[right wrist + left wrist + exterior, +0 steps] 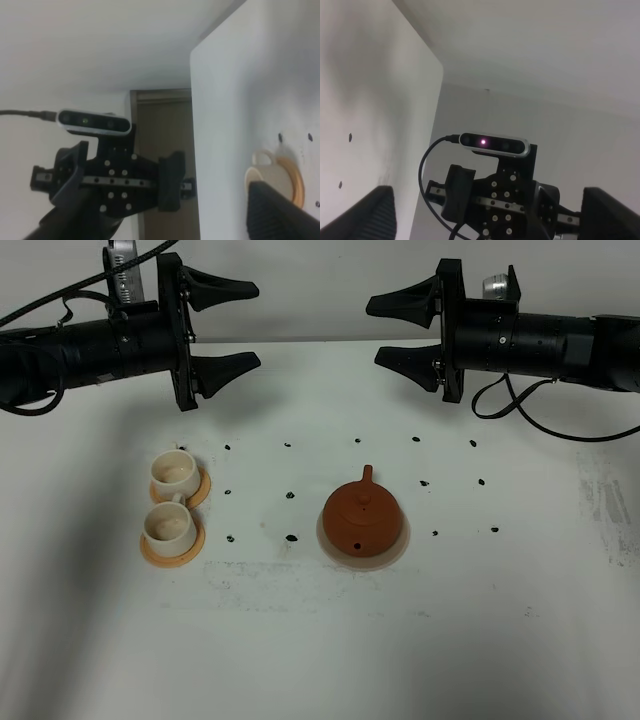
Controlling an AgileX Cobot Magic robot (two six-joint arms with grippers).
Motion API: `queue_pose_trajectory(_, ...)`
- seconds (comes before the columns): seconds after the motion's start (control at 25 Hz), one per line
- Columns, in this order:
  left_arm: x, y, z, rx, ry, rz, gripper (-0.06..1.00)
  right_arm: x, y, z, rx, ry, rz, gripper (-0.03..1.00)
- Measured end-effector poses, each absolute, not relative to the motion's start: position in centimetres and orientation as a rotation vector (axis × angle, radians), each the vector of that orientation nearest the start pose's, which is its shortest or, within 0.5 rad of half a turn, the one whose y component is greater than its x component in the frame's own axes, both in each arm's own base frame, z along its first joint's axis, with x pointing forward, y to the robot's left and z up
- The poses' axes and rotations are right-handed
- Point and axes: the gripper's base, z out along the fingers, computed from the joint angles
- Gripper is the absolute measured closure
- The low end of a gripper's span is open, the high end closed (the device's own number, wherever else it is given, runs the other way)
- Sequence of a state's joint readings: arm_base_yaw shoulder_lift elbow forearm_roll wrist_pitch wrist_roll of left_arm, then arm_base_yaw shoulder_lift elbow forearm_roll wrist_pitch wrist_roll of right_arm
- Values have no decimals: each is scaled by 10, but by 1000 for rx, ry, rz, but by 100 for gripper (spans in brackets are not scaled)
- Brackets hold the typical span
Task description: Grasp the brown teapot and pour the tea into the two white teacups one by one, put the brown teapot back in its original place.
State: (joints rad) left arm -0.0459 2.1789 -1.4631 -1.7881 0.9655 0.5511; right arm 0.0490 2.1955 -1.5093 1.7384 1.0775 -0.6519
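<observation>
Brown teapot (362,518) upright, lid on, seated centrally on its pale round coaster (365,563) near the middle of the table (320,650); spout directed towards the near edge. Well apart, to the left in the high view, stand the farther teacup (175,474) and the nearer teacup (168,525), each on an orange saucer (203,490), the two saucers just beside one another. Whether either cup holds tea cannot be told. Left hand (256,324) and right hand (373,332) hang above the far side of the table, facing each other, fingers spread wide, grasping nothing. Judged progress: the teapot is untouched; grasp, both pours and return all remain.
</observation>
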Motion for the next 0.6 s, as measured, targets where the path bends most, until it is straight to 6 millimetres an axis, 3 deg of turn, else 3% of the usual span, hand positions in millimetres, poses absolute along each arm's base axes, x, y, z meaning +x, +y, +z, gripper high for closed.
queue_pose_trajectory(0.6, 456, -93, 184, -683, 2117, -1740, 24, 458, 98, 190, 476, 2119, 1751, 37)
